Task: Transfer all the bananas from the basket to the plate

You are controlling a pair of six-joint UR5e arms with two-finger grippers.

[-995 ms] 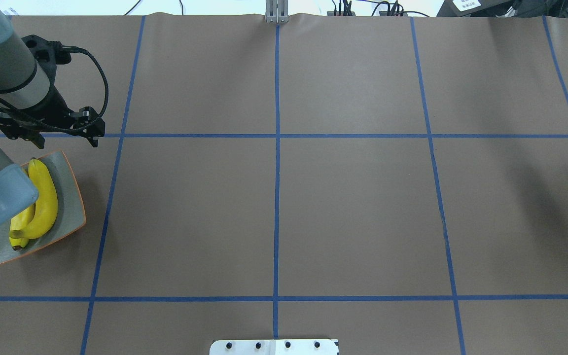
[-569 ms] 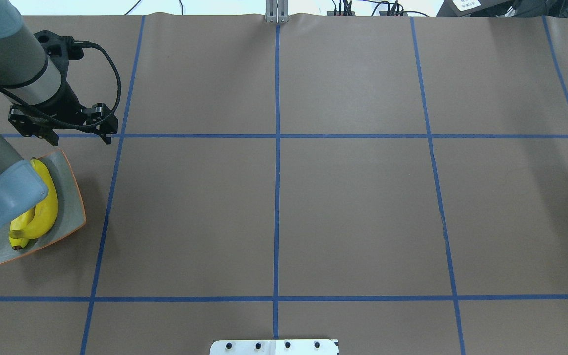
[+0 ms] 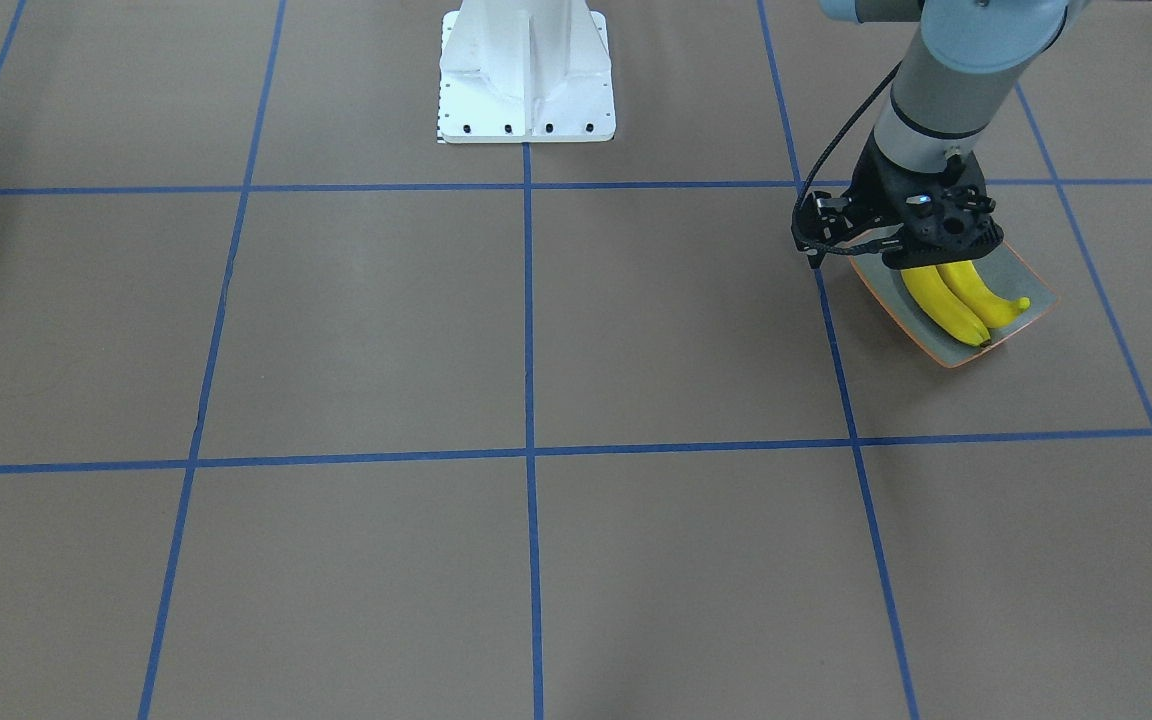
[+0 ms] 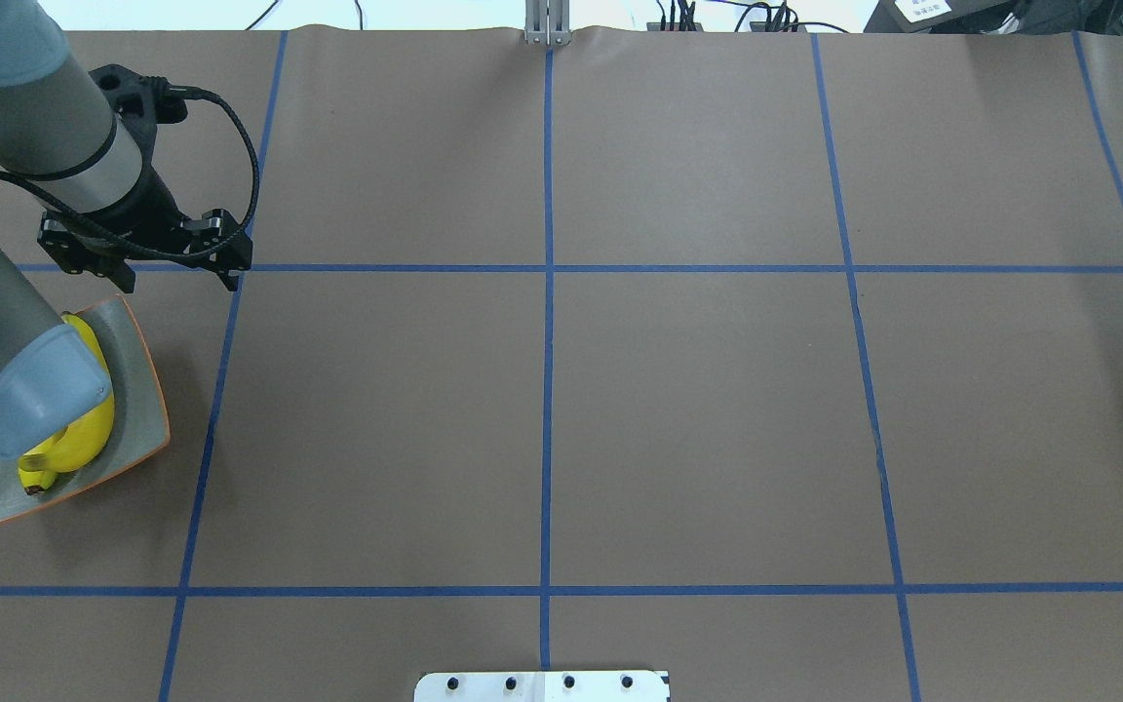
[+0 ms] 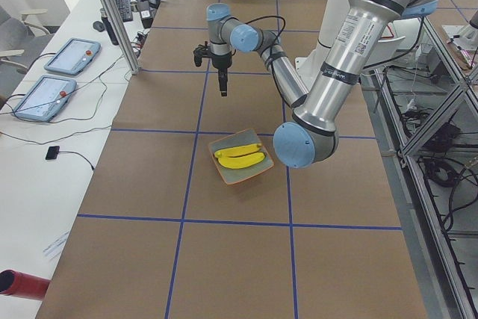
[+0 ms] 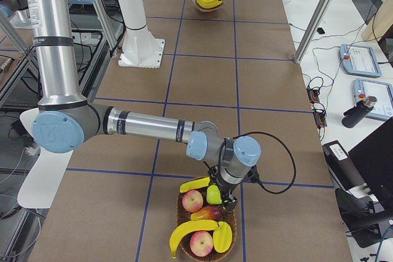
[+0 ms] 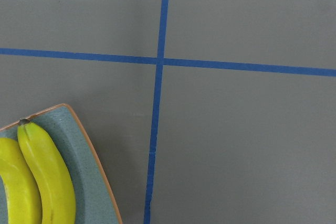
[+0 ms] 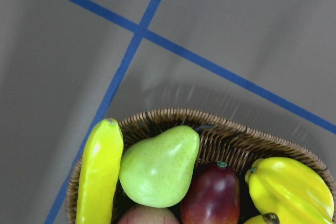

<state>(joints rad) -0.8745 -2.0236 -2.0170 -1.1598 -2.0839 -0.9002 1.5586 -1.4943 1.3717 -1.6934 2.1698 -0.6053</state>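
Note:
The grey-green plate (image 4: 137,390) with an orange rim lies at the table's left and holds two bananas (image 3: 946,300) side by side; they also show in the left wrist view (image 7: 47,182). My left gripper (image 4: 144,263) hangs empty just beyond the plate's far edge, and its fingers look apart. Two more bananas (image 6: 195,183) lie in the wicker basket (image 8: 173,114) at the far right end. My right gripper (image 6: 225,196) hangs low over the basket's fruit. It is open.
The basket also holds apples (image 6: 193,200), a green pear (image 8: 157,166), a dark red fruit (image 8: 210,198) and a ribbed yellow fruit (image 8: 289,187). The robot's white base (image 3: 526,70) stands mid-table. My left elbow (image 4: 35,400) covers part of the plate from above.
My left gripper has moved to the right, away from the plate, and the elbow now covers more of the bananas. The dark tip at the overhead view's right edge has left view.

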